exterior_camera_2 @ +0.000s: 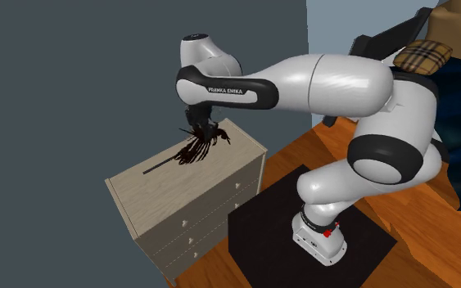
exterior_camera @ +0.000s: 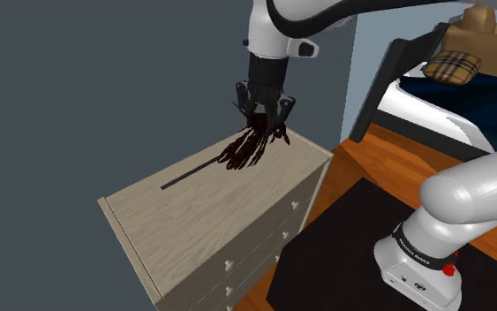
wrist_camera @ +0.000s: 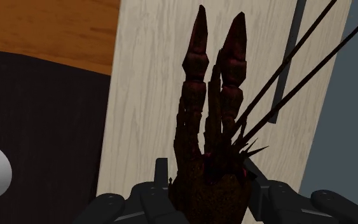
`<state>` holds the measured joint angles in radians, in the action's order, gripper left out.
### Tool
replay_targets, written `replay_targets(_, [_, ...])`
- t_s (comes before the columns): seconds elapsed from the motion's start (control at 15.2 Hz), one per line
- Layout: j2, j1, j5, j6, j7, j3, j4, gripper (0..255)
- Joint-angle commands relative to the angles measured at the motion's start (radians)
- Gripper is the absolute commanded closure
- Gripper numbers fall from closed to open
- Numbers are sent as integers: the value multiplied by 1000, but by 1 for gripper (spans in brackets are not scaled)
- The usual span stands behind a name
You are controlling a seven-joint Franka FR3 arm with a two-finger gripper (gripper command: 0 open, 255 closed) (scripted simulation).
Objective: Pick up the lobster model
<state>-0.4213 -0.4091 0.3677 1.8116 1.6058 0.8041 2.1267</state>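
Got the claw [exterior_camera: 262, 117] clamped on the lobster [exterior_camera: 250, 148], fingers pinching the thick part of its body from both sides, in the upper middle of the shoulder view. It's over the far end of the dresser [exterior_camera: 176, 225], front end sloping down toward the lower left. I can't tell whether the pincers [wrist_camera: 217, 57] touch the top or hang just clear of it.

My plan for the lift is straight up, slow, no twisting. The two long feelers [exterior_camera: 189, 175] trail off across the dresser top and could drag or snag (thin as wire, those). The grip sits behind the pincers, so I'd guess the long front will want to swing.

The shell looks rough and speckled, dark red-brown, with little spikes near the head. The pincers are jointed and taper to sharp points. The dresser is pale wood grain with a flat top and small knobs on the drawers.
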Motion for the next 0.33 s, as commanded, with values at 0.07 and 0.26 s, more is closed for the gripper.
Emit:
replay_targets(0.07, [-2,-2,-5,-41,4,-10,-39,255])
replay_targets(0.26, [-2,-3,-7,-56,6,-13,-54,255])
